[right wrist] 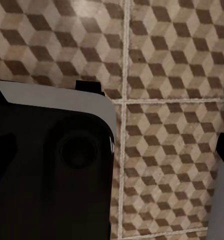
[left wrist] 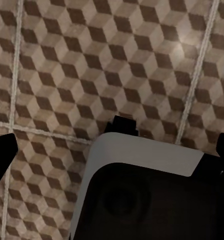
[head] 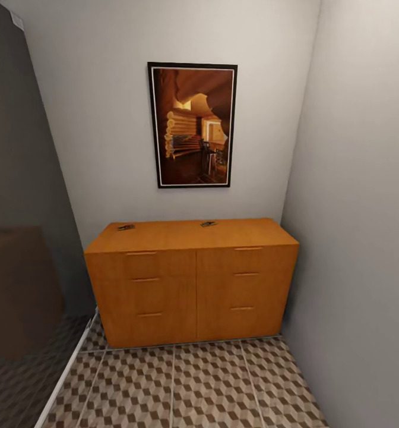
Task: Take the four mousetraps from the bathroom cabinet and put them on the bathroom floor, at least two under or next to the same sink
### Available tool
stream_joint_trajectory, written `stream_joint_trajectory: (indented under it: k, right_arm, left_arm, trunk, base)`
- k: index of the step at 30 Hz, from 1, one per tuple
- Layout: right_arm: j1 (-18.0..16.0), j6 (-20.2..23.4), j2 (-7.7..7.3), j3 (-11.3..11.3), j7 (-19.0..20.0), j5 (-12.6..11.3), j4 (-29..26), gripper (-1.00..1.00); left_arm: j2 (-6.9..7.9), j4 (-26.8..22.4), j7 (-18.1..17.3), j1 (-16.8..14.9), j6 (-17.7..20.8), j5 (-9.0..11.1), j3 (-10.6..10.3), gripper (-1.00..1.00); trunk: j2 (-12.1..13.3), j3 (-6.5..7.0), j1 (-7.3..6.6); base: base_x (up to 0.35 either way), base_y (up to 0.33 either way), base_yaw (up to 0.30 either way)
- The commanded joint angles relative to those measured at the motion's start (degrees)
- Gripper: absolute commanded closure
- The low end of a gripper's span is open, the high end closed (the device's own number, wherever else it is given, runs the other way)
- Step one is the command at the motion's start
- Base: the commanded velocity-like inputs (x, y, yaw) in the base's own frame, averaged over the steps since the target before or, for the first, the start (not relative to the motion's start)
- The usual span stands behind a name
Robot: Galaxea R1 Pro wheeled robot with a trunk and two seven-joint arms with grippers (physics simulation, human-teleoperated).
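The cabinet [head: 190,279] is standing against the far wall, filling most of a narrow alcove, and it is serving as the landmark here. Two mousetraps are lying on its flat top near the rear edge: one mousetrap [head: 126,227] toward the cabinet's left end, the other mousetrap [head: 208,224] near its middle, well apart from each other. All six drawer fronts are sitting closed. A framed picture [head: 192,125] is hanging on the wall above the cabinet. A dark glass panel [head: 21,238] is rising just left of the cabinet, and a plain grey wall [head: 360,208] is closing in on its right, touching or nearly touching its side. The bathroom floor [head: 187,386] is stretching out in front of the cabinet.

Both wrist views are looking down at patterned tiles past part of the robot's base [left wrist: 142,190]. I cannot tell how far either arm's jaws are standing apart, or whether they are holding anything.
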Motion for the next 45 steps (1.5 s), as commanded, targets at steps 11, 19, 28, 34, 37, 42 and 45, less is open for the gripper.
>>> stream_joint_trajectory:
  k: [11,19,28,34,37,42,45]
  right_arm:
    - [-0.08,-0.23,0.03,0.39,-0.18,-0.28,0.17,-1.00]
    - [-0.08,-0.23,0.03,0.39,-0.18,-0.31,0.20,-1.00]
    - [-0.08,-0.23,0.03,0.38,-0.18,-0.30,0.16,-1.00]
    - [-0.08,-0.23,0.03,0.41,-0.18,-0.31,0.19,-1.00]
    - [-0.08,-0.23,0.03,0.42,-0.18,-0.31,0.19,-1.00]
    - [-0.08,-0.23,0.03,0.45,-0.17,-0.28,0.20,-1.00]
    - [-0.08,-0.23,0.03,0.46,-0.18,-0.28,0.20,-1.00]
  left_arm:
    - [-0.02,-0.08,0.13,-0.03,-0.22,0.42,-0.49,-1.00]
    - [-0.07,-0.08,0.10,-0.03,-0.25,0.31,-0.55,-1.00]
    - [-0.08,-0.08,0.08,-0.03,-0.25,0.29,-0.54,-1.00]
    - [-0.09,-0.08,0.08,-0.03,-0.25,0.29,-0.56,-1.00]
    - [-0.09,-0.08,0.08,-0.03,-0.25,0.29,-0.55,-1.00]
    - [-0.05,-0.08,0.10,-0.01,-0.25,0.29,-0.56,-1.00]
    - [-0.02,-0.08,0.11,-0.02,-0.24,0.30,-0.55,-1.00]
  trunk:
    - [-0.03,-0.06,0.03]
    - [-0.03,-0.06,0.03]
    - [-0.03,-0.06,0.03]
    - [-0.03,-0.06,0.03]
    - [-0.03,-0.06,0.03]
    - [-0.03,-0.06,0.03]
    - [-0.03,-0.06,0.03]
  base:
    - [0.092,0.000,0.001]
    - [0.150,0.000,0.000]
    - [0.021,0.032,0.000]
    - [0.002,0.218,0.000]
    - [0.000,0.269,0.000]
    - [0.000,0.167,0.000]
    - [0.000,0.052,0.000]
